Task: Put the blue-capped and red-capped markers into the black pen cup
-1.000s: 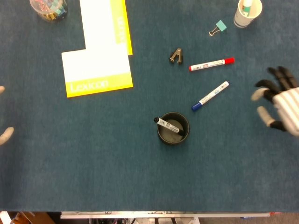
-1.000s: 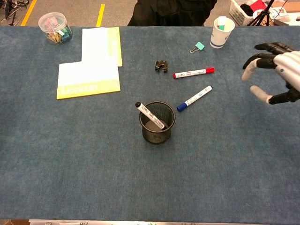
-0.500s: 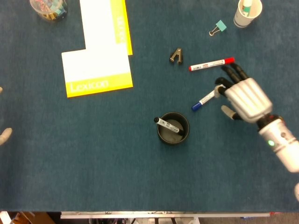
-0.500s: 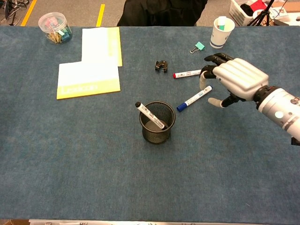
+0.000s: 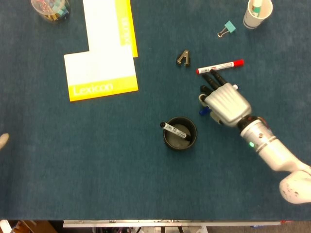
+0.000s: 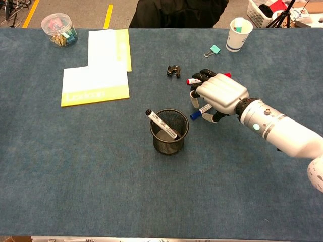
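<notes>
The right hand (image 5: 225, 103), fingers spread and holding nothing, hovers directly over the blue-capped marker (image 6: 197, 113), which lies diagonally on the table just right of the black pen cup (image 5: 180, 133), far from the left hand (image 5: 3, 141).

Blue felt-covered table (image 6: 75, 176), grey floor (image 6: 75, 7) with yellow tape lines (image 6: 108, 15) beyond its far edge.

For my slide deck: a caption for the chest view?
Right robot hand over the blue-capped marker, beside the black pen cup.
</notes>
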Tool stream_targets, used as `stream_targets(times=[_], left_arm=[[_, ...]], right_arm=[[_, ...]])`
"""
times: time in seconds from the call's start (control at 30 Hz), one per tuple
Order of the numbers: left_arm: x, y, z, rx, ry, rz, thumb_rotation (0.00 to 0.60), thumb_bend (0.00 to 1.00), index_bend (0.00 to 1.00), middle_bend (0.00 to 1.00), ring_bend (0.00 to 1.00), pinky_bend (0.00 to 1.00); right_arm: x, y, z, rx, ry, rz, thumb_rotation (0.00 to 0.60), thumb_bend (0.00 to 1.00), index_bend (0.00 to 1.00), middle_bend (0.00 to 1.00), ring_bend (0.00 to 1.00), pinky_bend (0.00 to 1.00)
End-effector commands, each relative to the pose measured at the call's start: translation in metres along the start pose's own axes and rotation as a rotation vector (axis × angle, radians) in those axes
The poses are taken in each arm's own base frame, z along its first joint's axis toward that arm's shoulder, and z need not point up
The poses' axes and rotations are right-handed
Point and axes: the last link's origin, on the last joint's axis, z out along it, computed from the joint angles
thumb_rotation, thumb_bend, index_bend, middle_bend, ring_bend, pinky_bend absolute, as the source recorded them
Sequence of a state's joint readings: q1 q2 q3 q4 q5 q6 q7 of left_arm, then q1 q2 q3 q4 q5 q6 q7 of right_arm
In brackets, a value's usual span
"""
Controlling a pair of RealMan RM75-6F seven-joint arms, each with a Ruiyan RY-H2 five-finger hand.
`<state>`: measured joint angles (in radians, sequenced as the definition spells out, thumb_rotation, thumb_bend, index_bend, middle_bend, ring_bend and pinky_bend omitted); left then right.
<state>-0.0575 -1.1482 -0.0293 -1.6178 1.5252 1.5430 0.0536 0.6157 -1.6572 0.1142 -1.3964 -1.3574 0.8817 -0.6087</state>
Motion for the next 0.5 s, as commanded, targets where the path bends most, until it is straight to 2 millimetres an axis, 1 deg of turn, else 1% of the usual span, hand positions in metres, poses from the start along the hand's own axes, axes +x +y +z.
stream_targets(times=[0.03,0.4,0.5], left_arm=[[0.0004,-0.0007,-0.0006,0.002,0.0,0.0,0.6,0.15,0.18,0.18,0.17,0.15],[0.0007,-0.0025,-0.0014,0.005,0.001,-0.002,0.6,0.15,0.18,0.18,0.17,0.15],[0.0009,-0.0032,-0.0019,0.007,0.001,-0.001,0.6,0.15,0.18,0.18,0.17,0.15]], right_arm=[[-0.0021,-0.0031,0.0033,0.003,-0.006,-0.012,0.6,0.25,0.49,0.32,0.06,0.01],[-0.0063,-0.0067,0.0083,0.001,-0.013,-0.05,0.6,0.25,0.51,0.32,0.06,0.01],[-0.0083,-0.0058,0.0084,-0.001,-0.018,-0.065,0.6,0.28,0.53,0.32,0.06,0.01]])
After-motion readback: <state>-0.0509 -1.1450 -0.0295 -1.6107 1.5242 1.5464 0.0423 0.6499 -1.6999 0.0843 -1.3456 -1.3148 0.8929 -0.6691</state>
